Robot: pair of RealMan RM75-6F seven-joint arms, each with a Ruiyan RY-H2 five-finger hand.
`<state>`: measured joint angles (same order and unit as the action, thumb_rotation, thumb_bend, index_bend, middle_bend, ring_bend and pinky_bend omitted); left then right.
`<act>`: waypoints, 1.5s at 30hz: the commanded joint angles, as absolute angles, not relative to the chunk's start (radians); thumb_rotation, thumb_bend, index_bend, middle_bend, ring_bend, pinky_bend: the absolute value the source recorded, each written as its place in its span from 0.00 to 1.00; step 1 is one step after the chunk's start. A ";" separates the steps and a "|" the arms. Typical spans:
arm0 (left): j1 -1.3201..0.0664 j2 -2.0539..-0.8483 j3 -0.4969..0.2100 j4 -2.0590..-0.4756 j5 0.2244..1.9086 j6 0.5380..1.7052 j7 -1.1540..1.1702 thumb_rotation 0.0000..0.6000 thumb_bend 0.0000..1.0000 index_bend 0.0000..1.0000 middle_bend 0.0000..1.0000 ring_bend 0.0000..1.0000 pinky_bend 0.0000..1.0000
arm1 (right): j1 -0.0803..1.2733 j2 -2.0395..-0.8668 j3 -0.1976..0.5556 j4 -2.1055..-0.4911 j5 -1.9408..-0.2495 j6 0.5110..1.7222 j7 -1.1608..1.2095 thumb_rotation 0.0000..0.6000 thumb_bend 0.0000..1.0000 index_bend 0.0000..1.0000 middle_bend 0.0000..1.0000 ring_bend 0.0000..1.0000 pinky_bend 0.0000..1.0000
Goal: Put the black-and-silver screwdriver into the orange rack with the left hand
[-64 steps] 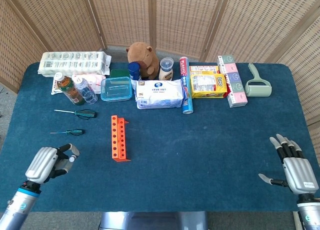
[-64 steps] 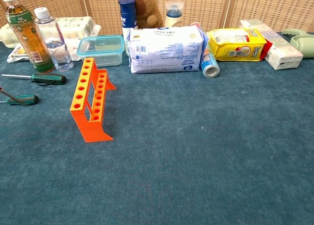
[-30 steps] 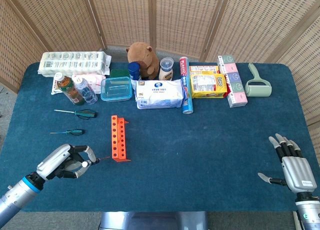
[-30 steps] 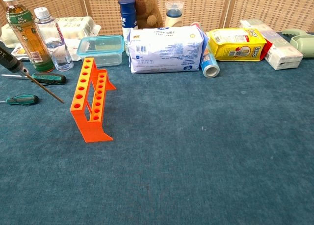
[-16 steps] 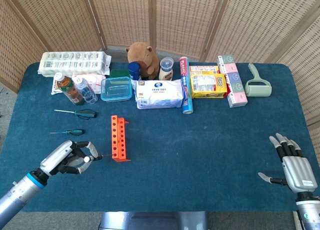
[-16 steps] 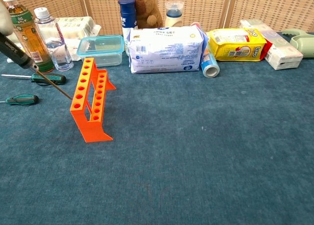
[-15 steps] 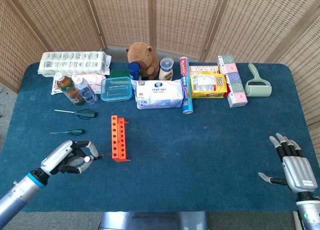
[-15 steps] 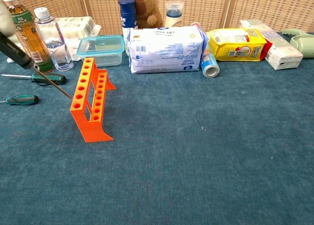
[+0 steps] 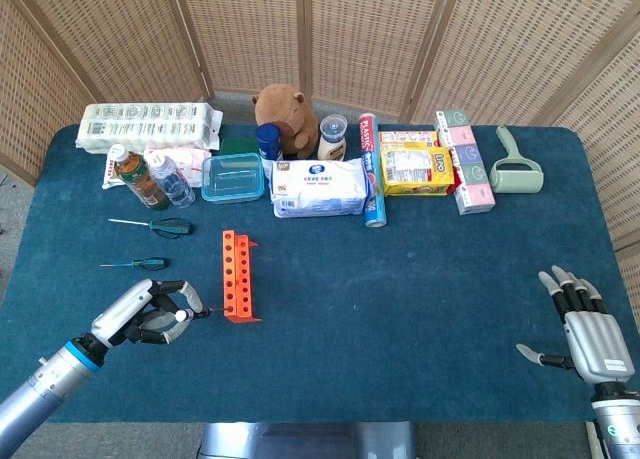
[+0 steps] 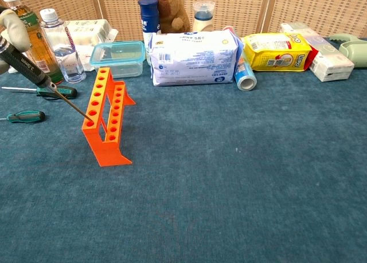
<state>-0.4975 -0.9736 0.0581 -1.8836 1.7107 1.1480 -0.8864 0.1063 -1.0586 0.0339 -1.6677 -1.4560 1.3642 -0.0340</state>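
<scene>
While two green screwdrivers (image 9: 150,226) lie beside it, the orange rack (image 9: 238,276) has empty holes. The left hand (image 9: 148,314) holds the black-and-silver screwdriver (image 10: 40,79), tip at the nearest hole. The right hand (image 9: 585,329) rests with fingers spread.

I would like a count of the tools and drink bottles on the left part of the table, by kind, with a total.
Screwdrivers: 3, the black-and-silver screwdriver in the left hand, and two green-handled ones lying on the table.
Racks: 1, the orange rack.
Drink bottles: 2, a tea bottle and a water bottle.
Total: 6.
</scene>
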 commanded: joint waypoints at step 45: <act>-0.579 -1.073 -0.009 -1.828 1.468 0.961 -0.837 1.00 0.47 0.51 1.00 1.00 1.00 | 0.106 -1.045 0.033 -1.674 -1.451 1.358 -0.016 0.69 0.00 0.04 0.00 0.00 0.00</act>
